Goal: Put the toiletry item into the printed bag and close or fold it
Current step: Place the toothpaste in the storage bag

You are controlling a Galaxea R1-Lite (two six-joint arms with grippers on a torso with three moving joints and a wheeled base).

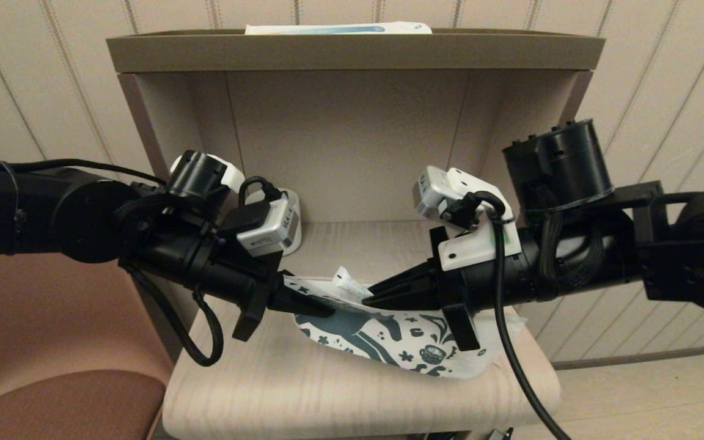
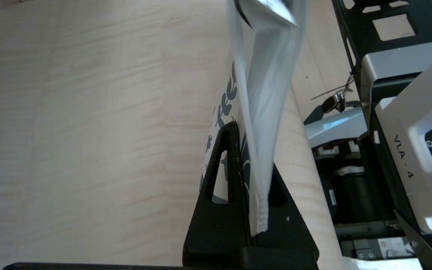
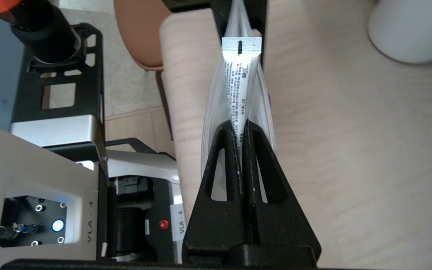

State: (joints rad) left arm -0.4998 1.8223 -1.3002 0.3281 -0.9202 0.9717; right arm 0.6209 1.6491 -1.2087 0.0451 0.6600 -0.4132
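Observation:
The printed bag [image 1: 401,339], white with a dark teal horse and doodles, is lifted at one end off the wooden shelf board [image 1: 327,391]. My left gripper [image 1: 322,309] is shut on the bag's zip-strip edge [image 2: 261,210]. My right gripper [image 1: 371,298] is shut on the toiletry item [image 3: 239,86], a slim white tube with printed text and a flat crimped end. In the right wrist view the bag's translucent walls [image 3: 213,123] stand on both sides of the tube and my fingers. The crimped end [image 1: 347,282] pokes up between the two grippers.
A white mug [image 1: 291,220] stands at the back left of the shelf, behind my left wrist. A long white-and-blue box [image 1: 340,28] lies on the shelf's top. Side and back walls enclose the shelf. A brown chair [image 1: 52,366] is at the left.

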